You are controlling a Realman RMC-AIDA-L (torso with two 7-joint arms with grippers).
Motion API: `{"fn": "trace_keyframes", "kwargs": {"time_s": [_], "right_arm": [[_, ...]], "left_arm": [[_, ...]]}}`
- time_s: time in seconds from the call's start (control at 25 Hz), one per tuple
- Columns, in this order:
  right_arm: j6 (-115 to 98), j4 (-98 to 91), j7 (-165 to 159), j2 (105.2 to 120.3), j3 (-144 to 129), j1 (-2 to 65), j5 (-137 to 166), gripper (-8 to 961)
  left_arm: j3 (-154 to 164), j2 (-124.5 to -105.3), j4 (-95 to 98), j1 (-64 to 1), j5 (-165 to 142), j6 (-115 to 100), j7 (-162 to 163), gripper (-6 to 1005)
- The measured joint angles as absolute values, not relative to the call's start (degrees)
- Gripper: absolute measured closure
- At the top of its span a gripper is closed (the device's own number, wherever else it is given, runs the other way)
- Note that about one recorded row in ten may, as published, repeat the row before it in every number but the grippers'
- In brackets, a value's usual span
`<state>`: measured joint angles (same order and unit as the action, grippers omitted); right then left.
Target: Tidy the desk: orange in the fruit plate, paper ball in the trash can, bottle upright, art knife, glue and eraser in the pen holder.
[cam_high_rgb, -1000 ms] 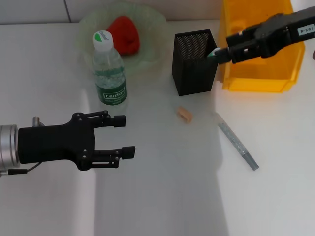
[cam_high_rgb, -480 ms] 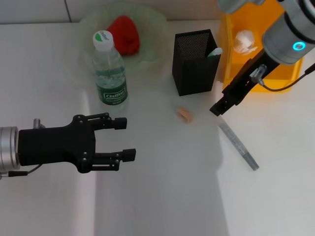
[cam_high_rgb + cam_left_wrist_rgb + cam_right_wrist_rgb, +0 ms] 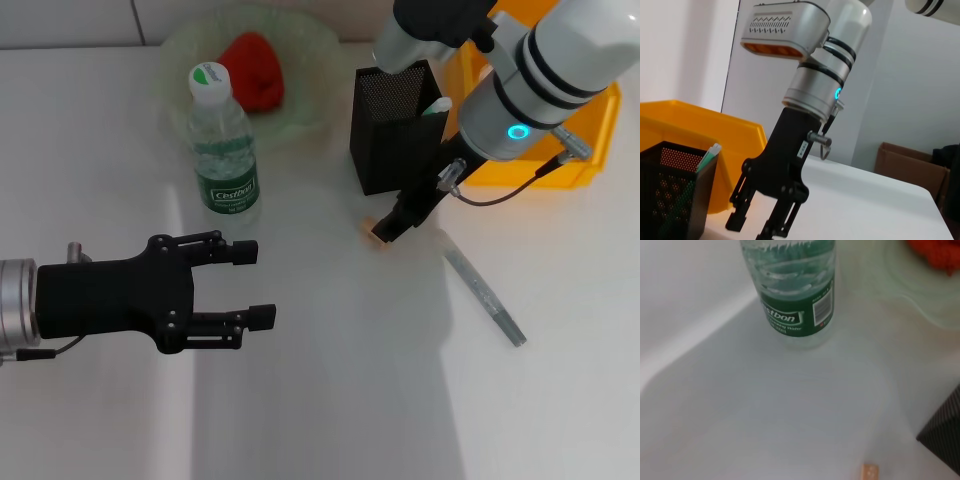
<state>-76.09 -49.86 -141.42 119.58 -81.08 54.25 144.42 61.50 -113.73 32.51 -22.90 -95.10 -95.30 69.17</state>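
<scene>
One bottle, one orange, one eraser, two grippers

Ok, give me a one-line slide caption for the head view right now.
Right gripper over the eraser beside the pen holder; left gripper idle, open; bottle upright.

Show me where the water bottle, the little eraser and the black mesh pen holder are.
bottle [image 3: 226,160], head view, on its clear body above the label.
eraser [image 3: 869,472], right wrist view, on its tan top face.
pen holder [image 3: 388,140], head view, on its front mesh wall.

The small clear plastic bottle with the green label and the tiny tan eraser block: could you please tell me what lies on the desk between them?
Nothing: in the right wrist view the white desk is bare between the bottle and the eraser.
</scene>
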Motion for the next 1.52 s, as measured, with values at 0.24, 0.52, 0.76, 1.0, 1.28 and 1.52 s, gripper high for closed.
{"fn": "trace_keyframes", "kwargs": {"time_s": [0.24,0.52,0.76,1.0,1.28,1.52], "right_arm": [[-69.12,-43.90,-141.51,119.80,-85.18,56.07,141.28,431],[-64.15,-38.30,-141.42,119.88,-86.84,57.28,138.86,460],[-63.39,-37.25,-141.60,119.88,-86.82,57.38,138.59,571],[-63.74,-37.87,-141.78,119.88,-86.43,57.15,138.59,720],[-71.66,-50.90,-143.72,119.55,-86.24,52.26,138.65,834],[-83.80,-82.31,-147.07,119.27,-78.30,42.34,139.06,831]], "left_arm": [[61.34,-113.89,32.52,-23.14,-95.10,-95.26,69.12,200],[61.08,-114.13,32.20,-23.35,-95.10,-95.00,68.33,199],[60.99,-114.19,32.25,-23.28,-95.08,-94.88,67.95,199],[60.99,-114.18,32.23,-23.07,-95.03,-94.91,67.76,199],[60.98,-114.16,32.22,-22.75,-94.86,-95.17,67.76,199],[61.00,-114.17,32.42,-22.75,-94.74,-95.30,67.76,199]]}}
